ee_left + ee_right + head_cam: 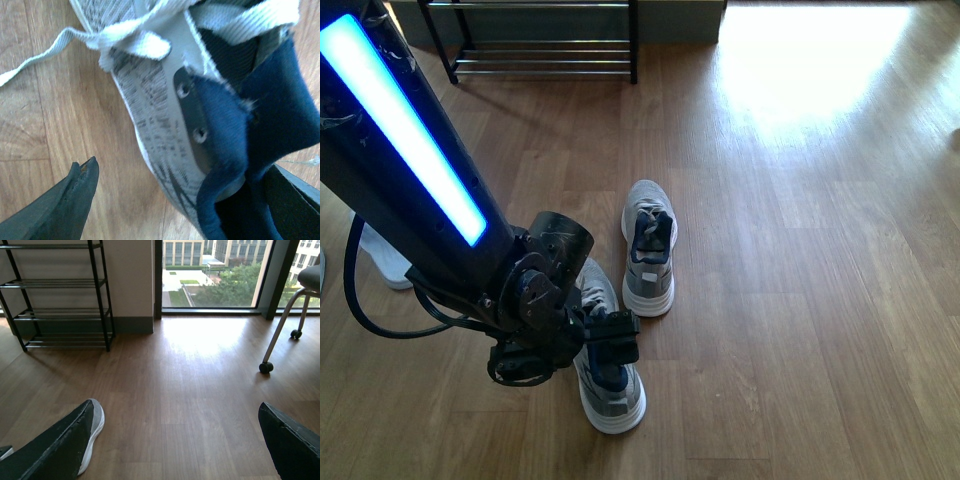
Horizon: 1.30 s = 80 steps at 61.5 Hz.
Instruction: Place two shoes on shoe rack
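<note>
The left gripper (607, 340) straddles the near sneaker (612, 392) on the floor, wide open: 1 finger outside its wall, 1 at the navy collar, nothing pinched. I'd sink lower, then clamp firmly before lifting toward the shoe rack (542, 52). The right gripper (175, 440) gapes empty.

Left arm (420, 160) slants down; both jaws stand apart.

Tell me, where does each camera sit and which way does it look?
Front: on the body, looking down at floor; left arm over nearer sneaker.
Left wrist: close above that sneaker's collar; left gripper's fingers show.
Right wrist: low, facing shoe rack and window; right gripper's fingers show.
Shared: front and right wrist both show the rack.
</note>
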Available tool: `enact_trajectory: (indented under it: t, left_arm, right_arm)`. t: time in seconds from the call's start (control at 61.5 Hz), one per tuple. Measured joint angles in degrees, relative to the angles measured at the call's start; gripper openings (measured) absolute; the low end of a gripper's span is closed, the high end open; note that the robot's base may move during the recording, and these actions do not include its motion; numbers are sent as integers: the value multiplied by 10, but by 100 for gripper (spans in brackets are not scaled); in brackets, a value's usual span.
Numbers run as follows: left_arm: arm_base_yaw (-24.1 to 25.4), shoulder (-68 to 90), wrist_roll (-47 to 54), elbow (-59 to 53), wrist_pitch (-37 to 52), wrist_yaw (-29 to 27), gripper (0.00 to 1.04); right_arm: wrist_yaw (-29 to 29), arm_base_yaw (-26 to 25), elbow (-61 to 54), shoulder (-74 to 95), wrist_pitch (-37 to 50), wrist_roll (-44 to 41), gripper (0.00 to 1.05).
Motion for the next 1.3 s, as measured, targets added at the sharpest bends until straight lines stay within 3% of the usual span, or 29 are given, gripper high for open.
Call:
enact_trajectory:
  t: [0.488,0.991,1.3]
  left_arm:
    - [-2,-49,-1,-33,24,21,95]
    - [7,-21,22,-17,-5,-24,95]
    - [12,10,58,20,37,-36,95]
  right_arm:
    - [0,0,0,0,0,0,96]
    - [0,0,0,0,0,0,96]
    - [0,0,0,0,0,0,96]
